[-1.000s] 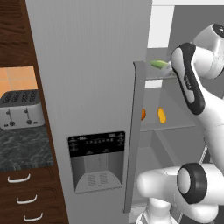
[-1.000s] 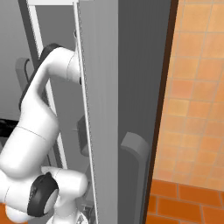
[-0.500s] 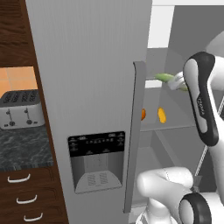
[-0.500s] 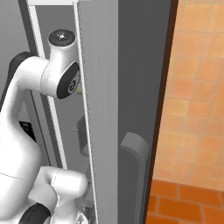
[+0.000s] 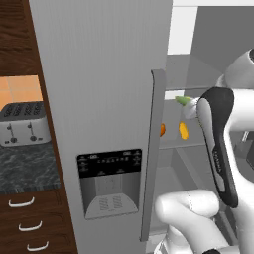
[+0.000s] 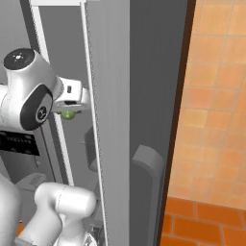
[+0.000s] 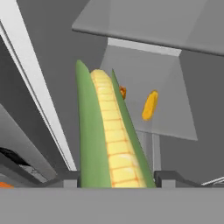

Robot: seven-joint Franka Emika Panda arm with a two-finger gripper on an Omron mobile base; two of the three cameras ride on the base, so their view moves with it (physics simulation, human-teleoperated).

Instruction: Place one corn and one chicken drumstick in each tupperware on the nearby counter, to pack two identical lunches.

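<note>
Corn in hand: husked cob [image 7: 109, 140], pale yellow kernels between green leaves, standing up between the fingertips in the hand view; its green tip [image 5: 183, 100] pokes out beside the white wrist in the left base view, in the air in front of the open fridge, above the shelf.
Gripper: gripper [image 7: 116, 177] clamped around the middle of the husked cob, a dark tip on either side of it, the cob lying crosswise to the hand's axis.
Second corn: plain yellow-orange cob [image 5: 183, 130] lying on the fridge shelf [image 5: 173, 145], well apart from the held one; also visible past the held cob in the hand view [image 7: 149, 105].
Drumstick: a small orange piece [image 5: 162, 130] at the edge of the fridge door [image 5: 99, 99], on the same shelf near the plain cob; likely one drumstick, too little shows to be sure. The other one I cannot locate.
Tupperware: cannot place either tray from here.
Counter: dark marbled top [image 5: 27, 166] to the left of the fridge, carrying a silver toaster [image 5: 24, 124], brown drawers below.
Progress, judged: early. One cob lifted, none delivered as far as can be seen; left are carrying this cob to a tray, then the second cob and both drumsticks.
Risk: cob held around its middle; could pivot in transit.
</note>
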